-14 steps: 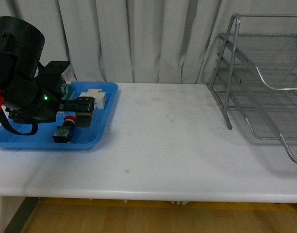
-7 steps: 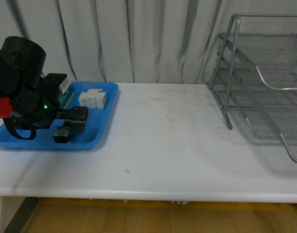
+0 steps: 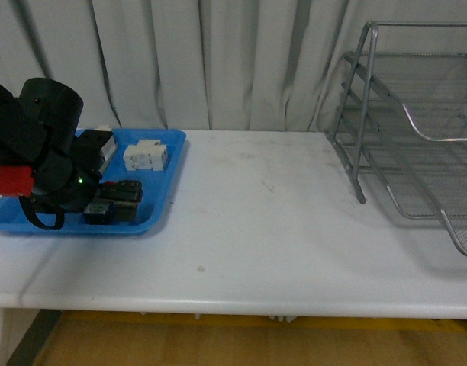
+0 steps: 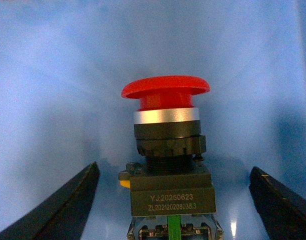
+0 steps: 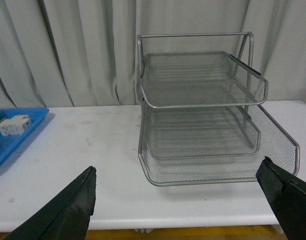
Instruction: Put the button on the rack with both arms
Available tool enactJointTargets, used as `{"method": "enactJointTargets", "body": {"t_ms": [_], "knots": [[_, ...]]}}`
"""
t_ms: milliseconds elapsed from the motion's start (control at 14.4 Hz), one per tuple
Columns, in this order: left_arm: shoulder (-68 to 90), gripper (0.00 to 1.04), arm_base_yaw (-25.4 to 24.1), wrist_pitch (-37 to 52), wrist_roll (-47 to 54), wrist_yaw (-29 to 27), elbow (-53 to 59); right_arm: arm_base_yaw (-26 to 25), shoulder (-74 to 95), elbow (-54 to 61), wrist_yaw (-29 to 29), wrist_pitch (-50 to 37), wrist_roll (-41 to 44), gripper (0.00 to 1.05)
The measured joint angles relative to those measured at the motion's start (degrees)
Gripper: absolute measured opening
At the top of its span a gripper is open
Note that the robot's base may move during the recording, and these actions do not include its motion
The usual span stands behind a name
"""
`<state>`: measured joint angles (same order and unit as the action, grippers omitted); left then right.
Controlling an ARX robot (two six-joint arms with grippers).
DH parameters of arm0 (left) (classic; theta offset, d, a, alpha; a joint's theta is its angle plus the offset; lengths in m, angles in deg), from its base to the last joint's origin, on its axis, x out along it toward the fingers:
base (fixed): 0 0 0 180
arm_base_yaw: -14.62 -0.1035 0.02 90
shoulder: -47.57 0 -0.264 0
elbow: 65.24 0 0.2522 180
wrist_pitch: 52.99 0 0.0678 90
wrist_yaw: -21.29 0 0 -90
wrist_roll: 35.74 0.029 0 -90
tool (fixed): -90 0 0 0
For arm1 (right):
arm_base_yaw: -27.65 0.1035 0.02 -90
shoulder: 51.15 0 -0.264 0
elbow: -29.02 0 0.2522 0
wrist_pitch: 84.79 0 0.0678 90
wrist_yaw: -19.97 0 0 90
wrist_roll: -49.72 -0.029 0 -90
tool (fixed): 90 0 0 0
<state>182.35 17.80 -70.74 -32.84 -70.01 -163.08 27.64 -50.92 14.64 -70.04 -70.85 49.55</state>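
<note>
Straddling the button (image 4: 166, 152), the left gripper (image 4: 174, 168) (jaws spread) hangs low.

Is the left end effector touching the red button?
Apart. The left wrist view shows bare blue tray on both sides between the button and the fingers of the open left end effector.

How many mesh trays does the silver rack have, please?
2, stacked in the rack: the top tray and the bottom tray under it. None seems hidden.
</note>
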Motion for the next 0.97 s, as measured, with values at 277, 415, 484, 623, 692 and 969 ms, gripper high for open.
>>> {"method": "enactJointTargets", "body": {"t_ms": [277,415,484,623,692,969], "knots": [[0.37,0.42,0.17,0.55,-1.16,-0.31,-0.31,0.0,0.0,0.0,0.0,0.02,0.0,0.98],[-0.85,0.36,0.28,2.19,-1.42,0.15,1.36,0.0,0.0,0.0,0.0,0.0,0.0,0.98],[-3.91,0.36,0.37,3.78,-1.75,1.31,4.42,0.0,0.0,0.0,0.0,0.0,0.0,0.98],[-13.75,0.36,0.42,8.76,-1.9,2.84,11.15,0.0,0.0,0.0,0.0,0.0,0.0,0.98],[-20.81,0.36,0.85,11.06,-2.03,3.72,15.8,0.0,0.0,0.0,0.0,0.0,0.0,0.98],[-40.7,0.36,2.75,14.05,-2.43,4.42,36.39,0.0,0.0,0.0,0.0,0.0,0.0,0.98]]}}
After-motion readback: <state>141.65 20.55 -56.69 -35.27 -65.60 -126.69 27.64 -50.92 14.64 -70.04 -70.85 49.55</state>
